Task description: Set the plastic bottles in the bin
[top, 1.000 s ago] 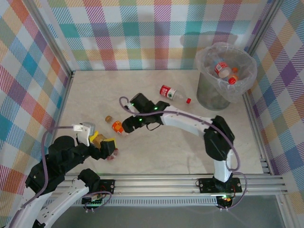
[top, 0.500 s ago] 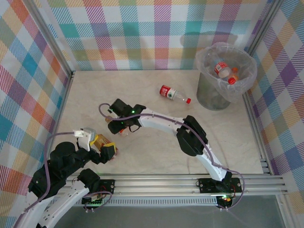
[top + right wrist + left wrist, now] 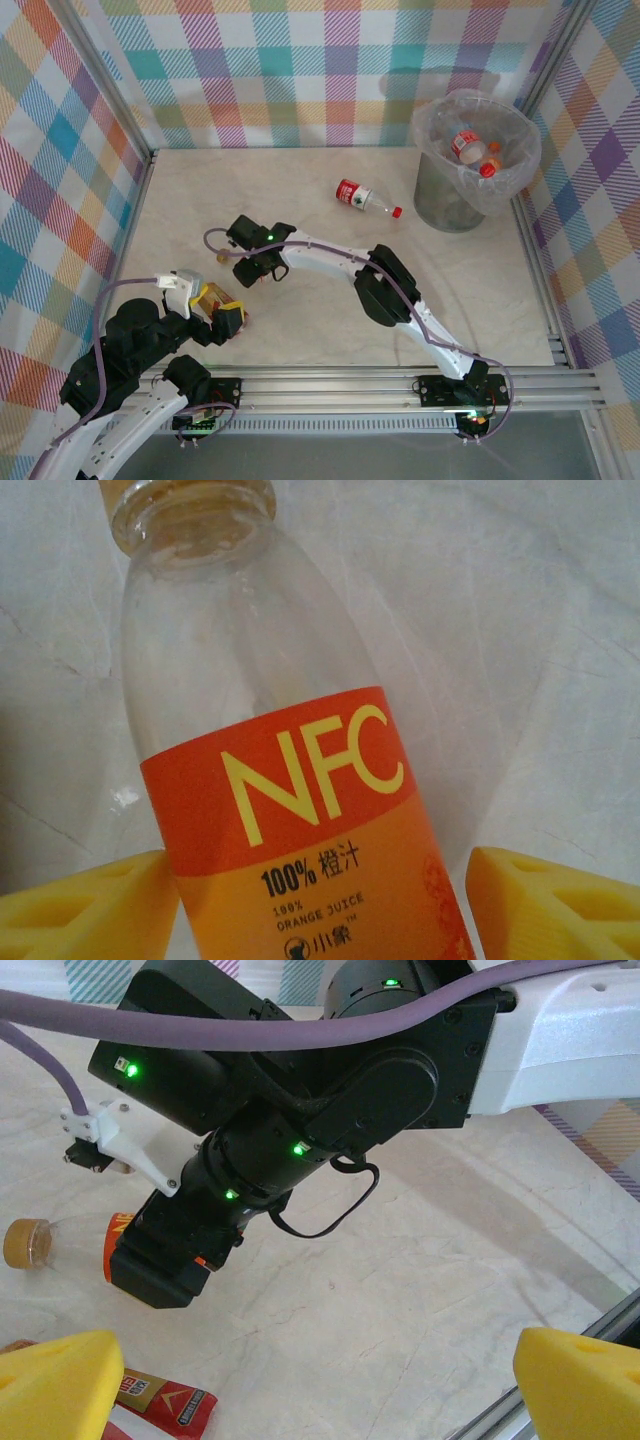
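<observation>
Nearest us, in the lower left of the overhead frame, the left claw (image 3: 222, 312) hangs with its yellow pads (image 3: 60, 1385) spread wide, pinching nothing. In its own camera a red-and-brown label (image 3: 150, 1398), likely another bottle's, lies at the bottom left, just under it. We judge the step in hand to belong to the other arm.

A little further in, left of centre, the right claw (image 3: 247, 272) is down on the bench (image 3: 480, 290) over the clear plastic bottle with the orange NFC label (image 3: 290, 810), which lies on its side. In the wrist view the pads straddle the label. The pad at the lower left of the frame sits against it or nearly so, while a strip of bench shows between the bottle and the pad at the lower right. We therefore read the claw as spread around the bottle, not yet pinching it. The next move calls for pressing the pads together on the label, where the round, smooth body could roll or slip out, then lifting clear before carrying it to the far right.

On that path, above centre, the clear bottle with a red label and red cap (image 3: 360, 197) lies on the bench, well apart from the claw; a high carry should pass over it. Farthest off, in the upper right, the round grey bin lined with a crinkly clear bag (image 3: 445, 205) stands with two bottles (image 3: 468, 146) already inside.
</observation>
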